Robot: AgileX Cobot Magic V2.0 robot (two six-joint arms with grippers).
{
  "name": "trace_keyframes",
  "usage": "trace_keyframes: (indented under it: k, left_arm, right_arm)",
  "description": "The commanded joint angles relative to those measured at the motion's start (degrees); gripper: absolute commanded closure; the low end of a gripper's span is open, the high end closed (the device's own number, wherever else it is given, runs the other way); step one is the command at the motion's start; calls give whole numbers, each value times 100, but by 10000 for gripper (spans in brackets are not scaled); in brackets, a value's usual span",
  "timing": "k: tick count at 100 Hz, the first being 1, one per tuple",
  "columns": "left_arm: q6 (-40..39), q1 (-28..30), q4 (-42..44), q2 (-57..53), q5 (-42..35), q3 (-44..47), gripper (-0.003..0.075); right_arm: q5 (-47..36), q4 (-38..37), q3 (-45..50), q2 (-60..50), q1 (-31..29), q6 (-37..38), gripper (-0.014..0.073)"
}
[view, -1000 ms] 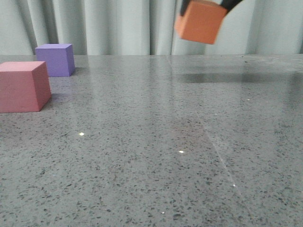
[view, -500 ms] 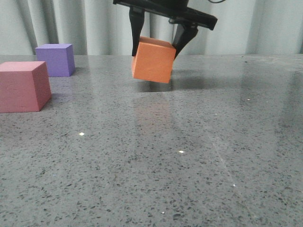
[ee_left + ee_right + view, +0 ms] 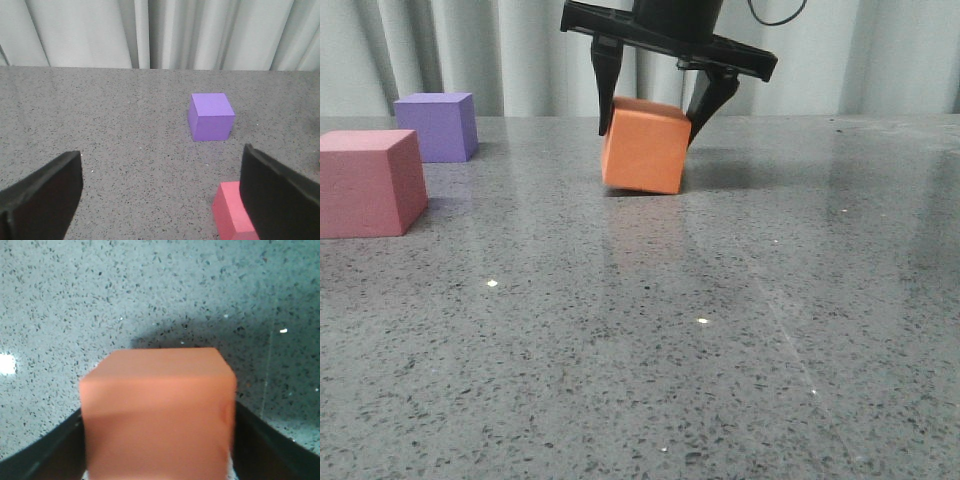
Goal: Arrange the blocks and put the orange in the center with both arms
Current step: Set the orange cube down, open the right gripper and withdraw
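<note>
My right gripper (image 3: 650, 122) is opening around the orange cube (image 3: 644, 148), a black finger on each side. The cube sits slightly tilted at table level near the far middle; its lower edge looks to touch the table. In the right wrist view the orange cube (image 3: 157, 405) fills the space between the gripper's (image 3: 157, 445) fingers. The pink-red cube (image 3: 370, 182) sits at the left, the purple cube (image 3: 440, 125) behind it. My left gripper (image 3: 160, 200) is open and empty above the table. The pink-red cube (image 3: 231, 210) lies by its finger (image 3: 280, 195), the purple cube (image 3: 211, 117) farther off.
The grey speckled table (image 3: 650, 330) runs back to a pale curtain (image 3: 500, 50). The right arm's black crossbar (image 3: 665, 35) hangs over the orange cube. My left gripper is out of the front view.
My right gripper has carried the orange cube from high at the upper right down and leftward to the table near the far middle. The pink-red and purple cubes have not moved.
</note>
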Motion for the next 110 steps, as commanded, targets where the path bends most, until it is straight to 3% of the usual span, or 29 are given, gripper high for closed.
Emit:
trace_keyframes:
  k: [1, 54, 91, 110]
  left_arm:
    - [-46, 2, -66, 29, -396, -164, 122]
    - [-46, 2, -66, 29, -396, -164, 122]
    - [-46, 2, -50, 29, -382, -164, 122]
    - [-46, 2, -50, 29, -436, -164, 122]
  right_arm:
    - [203, 73, -188, -378, -23, -5, -17]
    - [355, 10, -188, -852, -23, -5, -8]
    - [433, -1054, 133, -1673, 314, -161, -8]
    - [-137, -1192, 880, -2286, 656, -175, -8]
